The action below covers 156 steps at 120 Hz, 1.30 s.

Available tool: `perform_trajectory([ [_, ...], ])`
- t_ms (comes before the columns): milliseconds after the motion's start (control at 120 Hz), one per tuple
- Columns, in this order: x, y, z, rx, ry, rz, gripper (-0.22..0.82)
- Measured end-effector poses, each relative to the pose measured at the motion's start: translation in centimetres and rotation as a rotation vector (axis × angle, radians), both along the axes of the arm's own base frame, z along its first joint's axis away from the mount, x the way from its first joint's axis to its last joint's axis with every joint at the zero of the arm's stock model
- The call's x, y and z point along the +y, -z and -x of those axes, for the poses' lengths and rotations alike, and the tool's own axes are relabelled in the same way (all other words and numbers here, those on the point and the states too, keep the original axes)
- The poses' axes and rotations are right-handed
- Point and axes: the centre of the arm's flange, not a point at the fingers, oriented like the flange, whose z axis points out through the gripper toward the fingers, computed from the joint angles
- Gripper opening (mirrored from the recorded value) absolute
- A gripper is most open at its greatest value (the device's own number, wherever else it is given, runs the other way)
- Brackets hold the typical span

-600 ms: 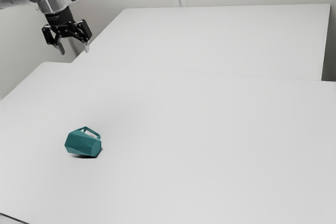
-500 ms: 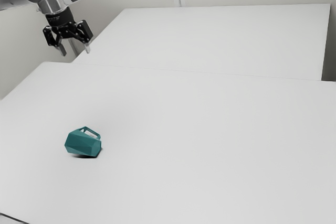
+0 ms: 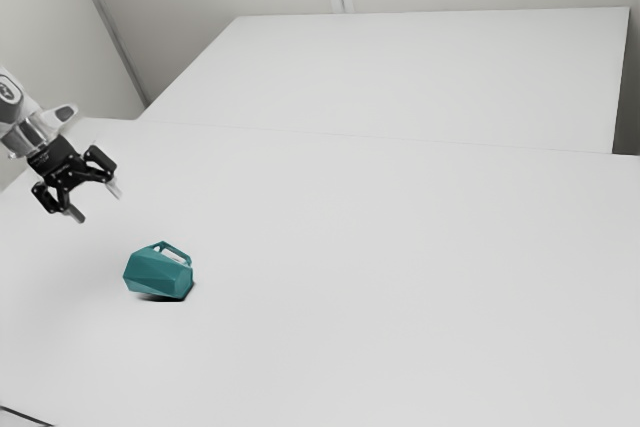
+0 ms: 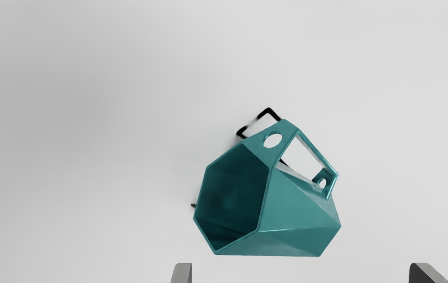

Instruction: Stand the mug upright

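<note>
In the exterior view my gripper (image 3: 97, 204) hangs above the table near the exterior view's left edge, with its fingers apart and nothing between them. The teal faceted mug (image 3: 158, 274) lies on its side, lower and a little toward the exterior view's right from the hand. In the wrist view the mug (image 4: 298, 220) shows its dark open mouth and its angular handle, which stands up off the table. It lies just beyond the tips of my open gripper (image 4: 300, 273), and neither finger touches it.
The mug rests on a wide white table (image 3: 380, 277). Behind it stands a second white surface (image 3: 430, 72), with pale walls around. A thin dark line (image 3: 28, 416) crosses the exterior view's lower left corner.
My hand has come down and toward the exterior view's left, from high over the table's far corner to nearer the mug. The mug has stayed where it was.
</note>
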Motion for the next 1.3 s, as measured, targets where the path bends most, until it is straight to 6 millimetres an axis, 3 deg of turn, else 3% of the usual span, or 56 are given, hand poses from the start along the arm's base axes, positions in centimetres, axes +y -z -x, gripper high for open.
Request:
perform_trajectory([
  [183, 1.0, 4.3, -0.9, -0.107, -0.001, 0.129, 0.60],
  [367, 0.8, 9.8, 1.0, -0.117, 0.048, 0.215, 0.60],
  [900, -3.2, 13.8, 2.8, -0.303, 0.169, 0.341, 0.60],
  [1142, -2.9, 13.7, 2.8, -0.359, 0.204, 0.323, 0.24],
  [1300, -3.0, 12.6, 2.7, -0.398, 0.220, 0.324, 0.11],
])
